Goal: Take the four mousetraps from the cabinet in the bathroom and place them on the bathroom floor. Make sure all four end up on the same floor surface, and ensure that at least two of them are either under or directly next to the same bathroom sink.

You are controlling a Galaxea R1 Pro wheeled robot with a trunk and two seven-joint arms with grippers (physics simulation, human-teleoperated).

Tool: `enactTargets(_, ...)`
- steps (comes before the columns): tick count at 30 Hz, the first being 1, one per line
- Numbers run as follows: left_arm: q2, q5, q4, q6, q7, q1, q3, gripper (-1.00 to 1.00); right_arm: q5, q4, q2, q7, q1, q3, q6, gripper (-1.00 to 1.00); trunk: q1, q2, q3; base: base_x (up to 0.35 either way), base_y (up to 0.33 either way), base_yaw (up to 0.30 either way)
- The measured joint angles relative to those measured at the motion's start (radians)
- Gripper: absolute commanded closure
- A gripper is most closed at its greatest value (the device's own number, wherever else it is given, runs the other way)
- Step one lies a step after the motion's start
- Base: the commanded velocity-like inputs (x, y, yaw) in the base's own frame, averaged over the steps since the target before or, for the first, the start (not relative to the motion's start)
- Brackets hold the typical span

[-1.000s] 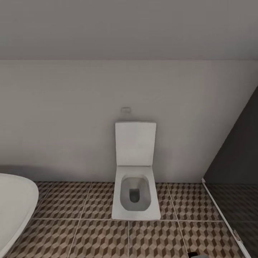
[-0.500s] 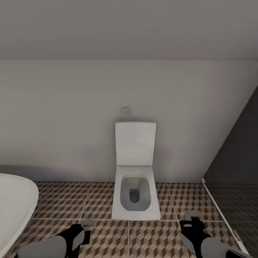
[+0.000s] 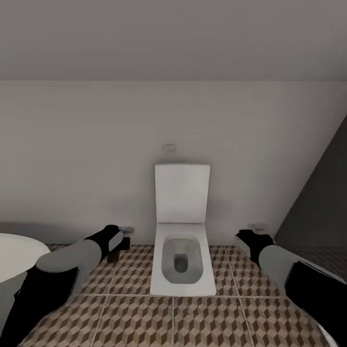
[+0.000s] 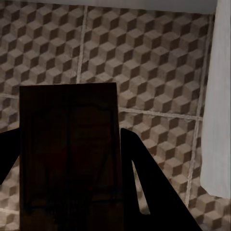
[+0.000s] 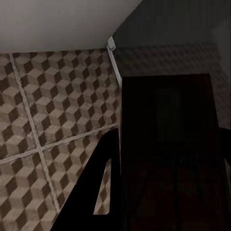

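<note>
With each gripper clamped on a mousetrap, left gripper (image 3: 126, 237) on the left mousetrap (image 4: 69, 154), right gripper (image 3: 255, 230) on the right mousetrap (image 5: 168, 154), the bathroom floor (image 3: 212, 318) lies directly below both, either side of the toilet (image 3: 182, 250).

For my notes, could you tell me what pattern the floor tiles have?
Brown, beige and white 3-D cubes on the square floor tiles, clearest in the left wrist view.

The head camera looks forward and down at a toilet (image 3: 182, 241) against a wall, from a short way back. The 2 wrist cameras each look down, close above the bathroom floor (image 4: 154, 62), which all 3 views share.
</note>
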Motion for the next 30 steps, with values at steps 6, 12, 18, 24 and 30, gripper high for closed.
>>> enactTargets(6, 0.022, 0.001, -0.001, 0.027, 0.0, -0.068, 0.002, 1.0, -0.006, 0.011, 0.001, 0.083, -0.032, -0.032, 0.141, 1.0, 0.0, 0.0, 0.0, 0.0, 0.0, 0.0)
enactTargets(12, 0.027, 0.001, -0.003, 0.03, 0.0, -0.064, 0.003, 1.0, -0.001, 0.071, 0.002, 0.188, -0.032, -0.036, 0.219, 1.0, 0.0, 0.0, 0.0, 0.0, 0.0, 0.0)
enactTargets(18, 0.026, 0.0, -0.005, 0.033, -0.001, -0.064, 0.002, 1.0, -0.001, 0.082, 0.002, 0.203, -0.032, -0.037, 0.231, 1.0, 0.0, 0.0, 0.0, 0.0, 0.0, 0.0)
enactTargets(24, 0.021, 0.003, -0.013, 0.033, -0.004, -0.064, 0.003, 1.0, -0.001, 0.08, 0.004, 0.205, -0.032, -0.038, 0.231, 1.0, 0.0, 0.0, 0.0, 0.0, 0.0, 0.0)
enactTargets(30, 0.018, 0.003, -0.016, 0.033, -0.005, -0.064, 0.003, 1.0, 0.001, 0.08, 0.0, 0.22, -0.032, -0.038, 0.23, 1.0, 0.0, 0.0, 0.0, 0.0, 0.0, 0.0)
